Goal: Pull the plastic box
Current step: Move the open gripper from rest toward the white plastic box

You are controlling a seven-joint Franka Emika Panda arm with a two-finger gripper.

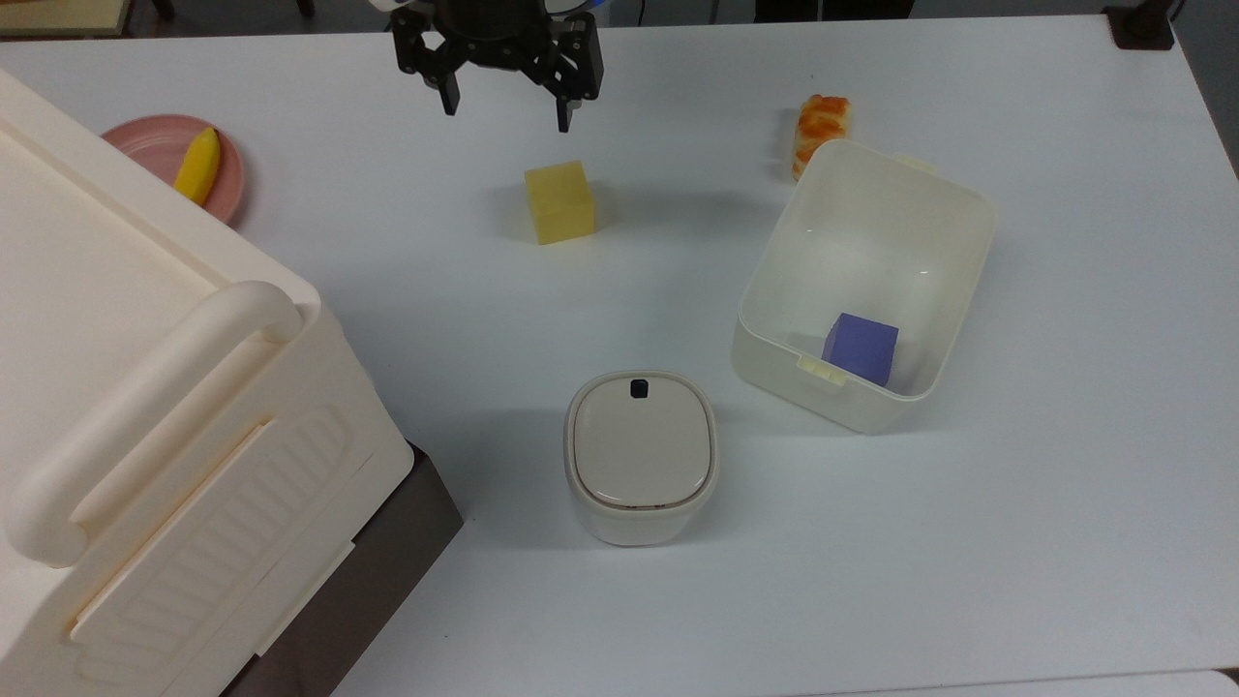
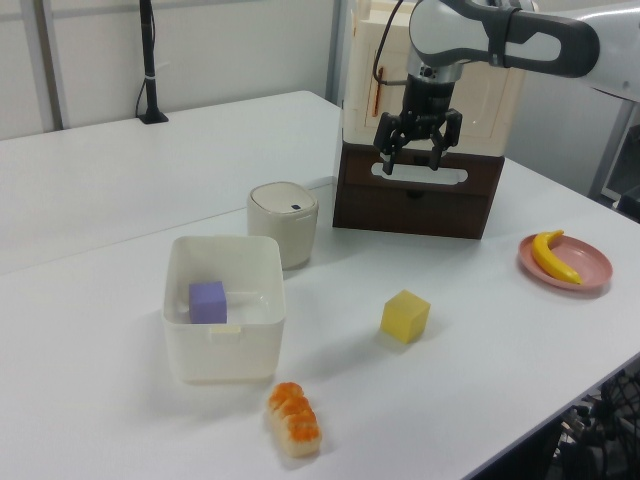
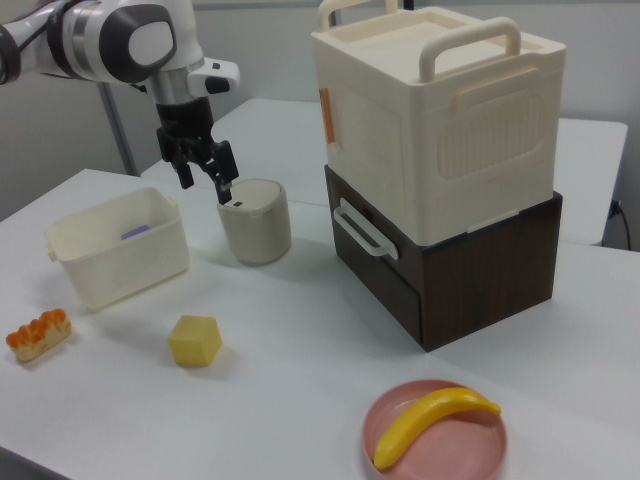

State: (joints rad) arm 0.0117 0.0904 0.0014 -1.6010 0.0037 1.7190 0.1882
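The plastic box (image 1: pixel 953 227) is seen standing lidless on the white desk (image 1: pixel 1065 484), toward the top view's right, turned at a slant to the desk's edges. A purple cube (image 1: pixel 861 348) is held inside it, against the wall nearest the top view's lower edge, just behind a small clip tab on the rim. A piece of toy bread (image 1: pixel 821 128) lies on the desk just beside the box's far corner.

The gripper (image 1: pixel 505 108) is held above the desk at the top view's upper edge, well apart from the box, with its jaws spread and nothing between them. A yellow cube (image 1: pixel 559 201) is set on the desk below it in the top view, with a clear gap between the two.

A rounded container (image 1: pixel 641 457) with a beige lid (a black button sits on the lid) stands near the box, toward the top view's left of it and not touching it. A large cream chest (image 3: pixel 440 120) is stacked on a dark brown drawer unit (image 3: pixel 450 265). A banana (image 3: pixel 432 423) is laid on a pink plate (image 3: pixel 470 448) in the right view's foreground.
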